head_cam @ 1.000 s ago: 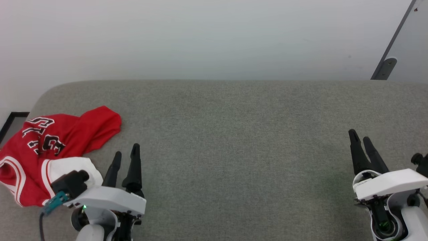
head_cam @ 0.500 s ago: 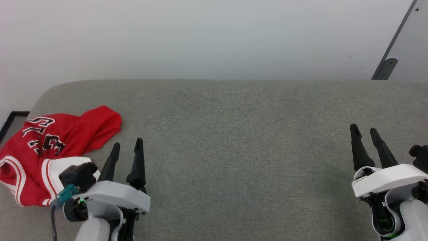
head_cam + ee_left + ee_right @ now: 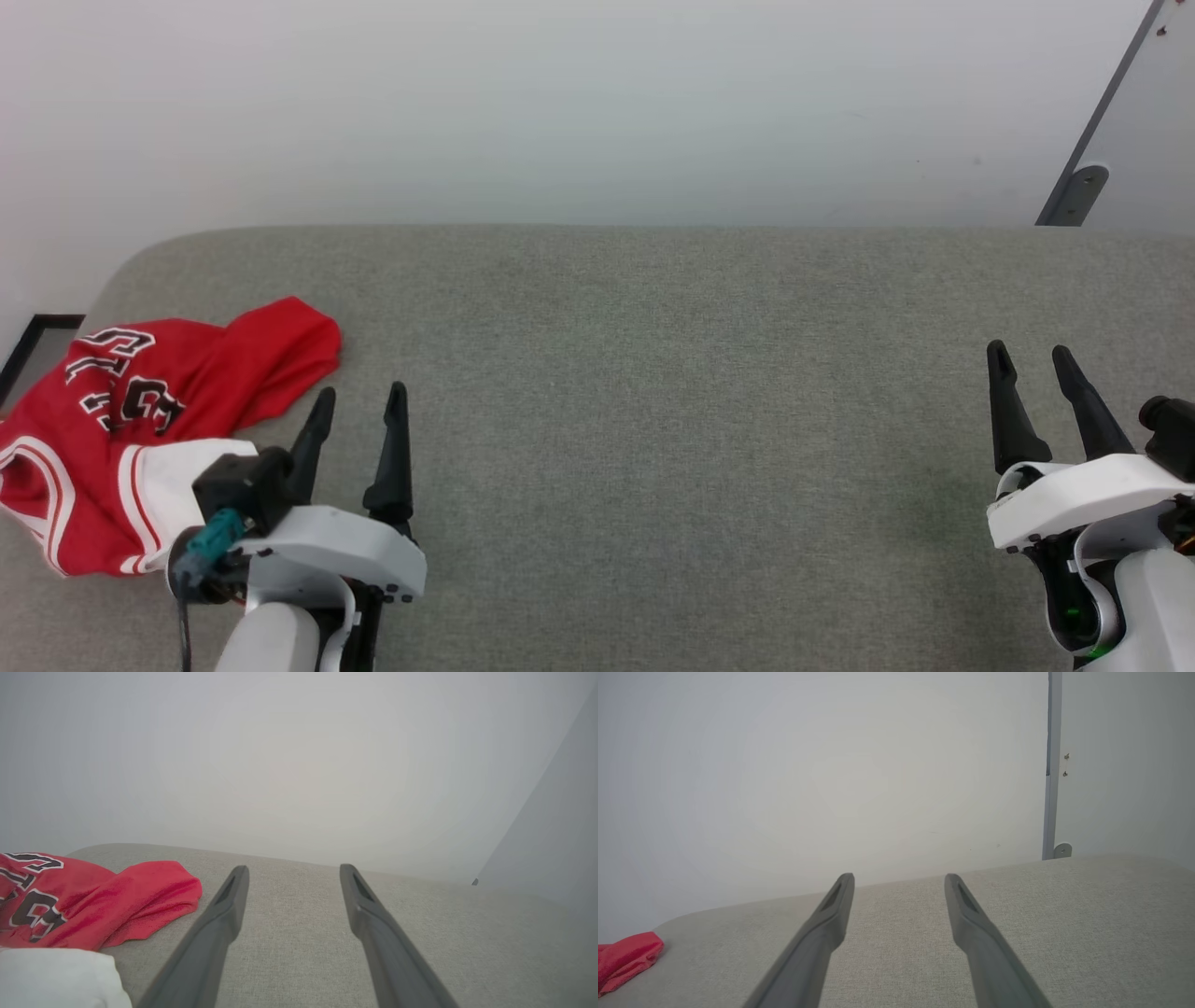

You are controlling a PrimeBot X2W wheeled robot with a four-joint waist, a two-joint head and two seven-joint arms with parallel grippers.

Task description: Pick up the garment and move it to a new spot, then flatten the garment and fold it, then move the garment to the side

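So the small red basketball-jersey T-shirt with white short sleeves (image 3: pixel 140 420) is lying crumpled at the left end of the grey fabric-covered padded surface (image 3: pixel 653 373), close to that surface's rounded far-left corner. It's bunched up, with one white sleeve with red stripes on the near side and a red flap poking out toward the surface's middle. The black white-edged lettering is readable only in bits (it's upside down from the head camera).

The left gripper (image 3: pixel 361 392) hovers over the near-left part of the surface, its two long dark fingers spread apart with nothing between them and pointing toward the far edge. It isn't touching the shirt. The right gripper (image 3: pixel 1029 350) sits over the near-right part of the surface, jaws likewise parted and empty.

Past the surface's far edge is a plain pale wall (image 3: pixel 560 112), plus a slanted grey metal post (image 3: pixel 1111 103) off its far-right end.
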